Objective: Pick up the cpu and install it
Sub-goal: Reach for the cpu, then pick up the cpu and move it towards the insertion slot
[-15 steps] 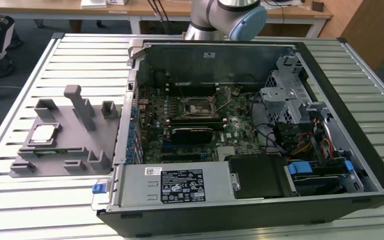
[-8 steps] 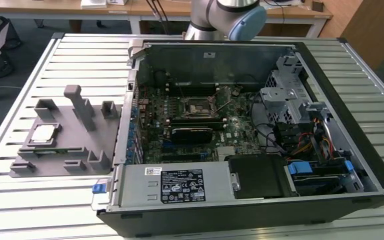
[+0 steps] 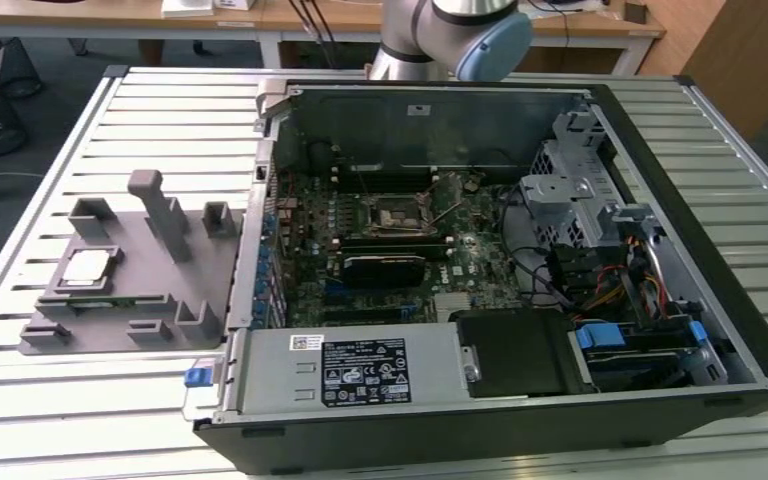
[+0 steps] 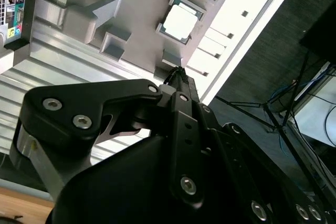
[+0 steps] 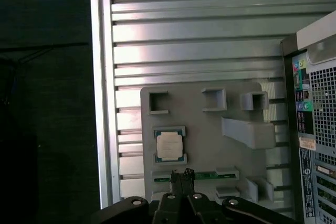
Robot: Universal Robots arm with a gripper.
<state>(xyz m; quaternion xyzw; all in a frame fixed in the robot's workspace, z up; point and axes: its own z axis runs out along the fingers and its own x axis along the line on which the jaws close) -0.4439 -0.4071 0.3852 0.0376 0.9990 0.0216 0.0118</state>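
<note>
Hovering gripper (image 5: 182, 176) is being held empty, jaws together, above the grey tray (image 5: 205, 150); cpu (image 5: 169, 146) is being seen seated just beyond the tips, untouched.

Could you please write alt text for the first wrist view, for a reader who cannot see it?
The cpu lies in a pocket of the grey tray, with the gripper in the foreground, not touching it. The tray sits on a slatted metal table beside a computer case.
</note>
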